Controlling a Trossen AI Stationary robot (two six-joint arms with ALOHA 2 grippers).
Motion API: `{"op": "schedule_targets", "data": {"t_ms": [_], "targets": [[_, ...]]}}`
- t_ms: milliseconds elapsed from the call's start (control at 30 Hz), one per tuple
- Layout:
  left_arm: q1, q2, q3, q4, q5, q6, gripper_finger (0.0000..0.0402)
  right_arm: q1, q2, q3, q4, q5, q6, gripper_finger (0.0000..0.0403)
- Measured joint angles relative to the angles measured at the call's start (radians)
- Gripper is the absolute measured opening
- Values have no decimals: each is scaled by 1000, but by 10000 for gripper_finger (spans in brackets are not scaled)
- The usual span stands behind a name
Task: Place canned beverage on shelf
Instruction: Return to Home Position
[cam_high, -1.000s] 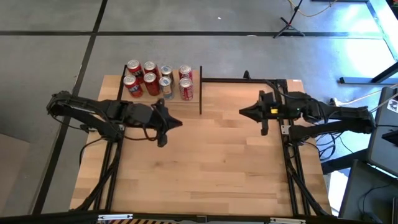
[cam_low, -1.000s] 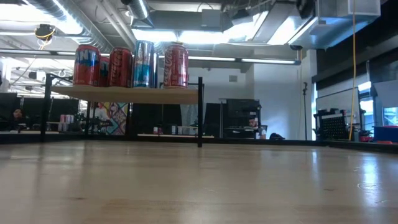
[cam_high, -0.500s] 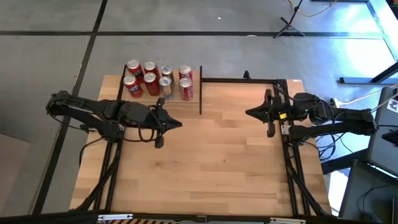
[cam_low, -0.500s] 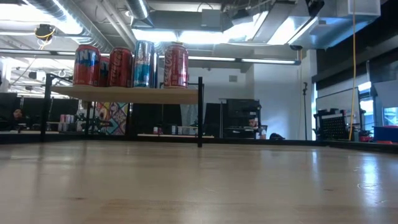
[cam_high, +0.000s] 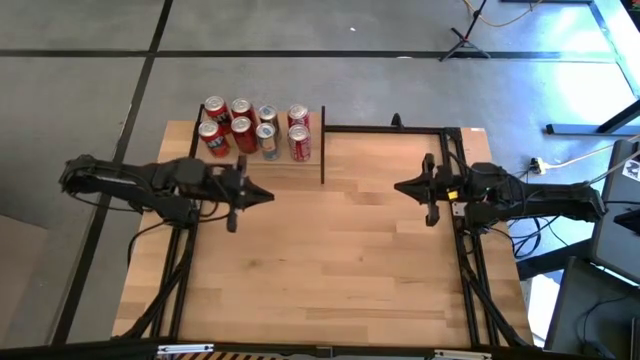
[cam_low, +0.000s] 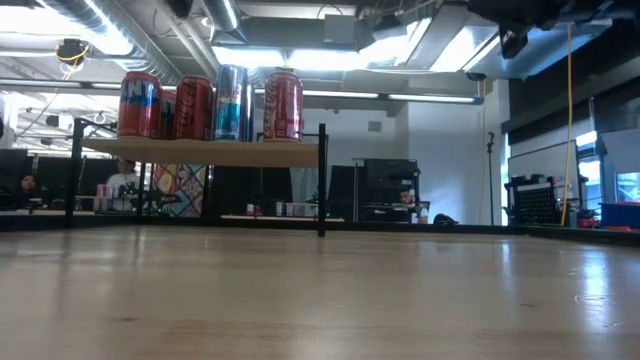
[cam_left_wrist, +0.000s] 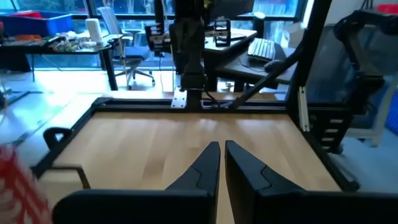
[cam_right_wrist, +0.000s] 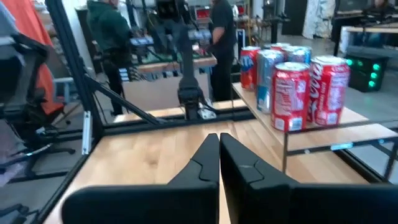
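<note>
On the far left corner of the counter (cam_high: 330, 260) the shelf (cam_low: 205, 151) is standing, and it is carrying eight cans (cam_high: 243, 133), upright and close together in two rows of four. Red ones are filling the end on my left arm's side, then a silver-blue pair, then a red-and-white pair at the other end.

I am holding my left pincer (cam_high: 268, 196) above the counter, just in front of the shelf's front edge and apart from it. Its fingers (cam_left_wrist: 205, 165) are pressed together on nothing. My right pincer (cam_high: 398, 187) is hovering well apart from the shelf, over the counter's right half, pointing toward the left one. Its fingers (cam_right_wrist: 208, 155) are also pressed together, empty.

Compared with a second ago, my left arm is drawing back toward its own side, so its pincer is sitting farther from the counter's middle. My right pincer is also pulling back toward its side. The cans are keeping their places.
</note>
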Motion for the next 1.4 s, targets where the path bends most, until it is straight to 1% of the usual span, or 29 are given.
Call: {"op": "schedule_targets", "data": {"t_ms": [100, 200, 333, 467, 600, 800, 967, 1067, 1200, 1267, 1400], "targets": [[0, -83, -86, 20, -5, -42, 14, 0, -10, -31, 29, 9, 4, 3], [-1, -157, -148, 22, -9, -54, 14, 0, -13, -60, 59, 18, 5, 3], [-1, -253, -221, 25, -9, -55, 14, 0, -16, -84, 74, -14, 8, 3], [-1, -335, -289, 30, -10, -44, 14, 0, -24, -126, 148, -49, 18, 3], [-1, -432, -363, 32, -14, -23, 14, 0, -56, -190, 210, -47, 33, 3], [-1, -561, -470, 30, -15, -53, 14, 0, -131, -280, 224, -47, 80, 3], [-1, -659, -519, 26, -20, -53, 14, 0, -190, -329, 223, -46, 101, 3], [-1, -723, -548, 29, -61, -50, 14, 0, -226, -355, 222, -45, 101, 3], [-1, -807, -610, 28, -81, -52, 14, 0, -266, -397, 224, -45, 106, 3], [-1, -829, -645, 32, -94, -59, 14, 0, -289, -417, 223, -45, 114, 3], [0, -827, -684, 40, -101, -82, 14, 0, -339, -452, 232, -45, 125, 3]]}}
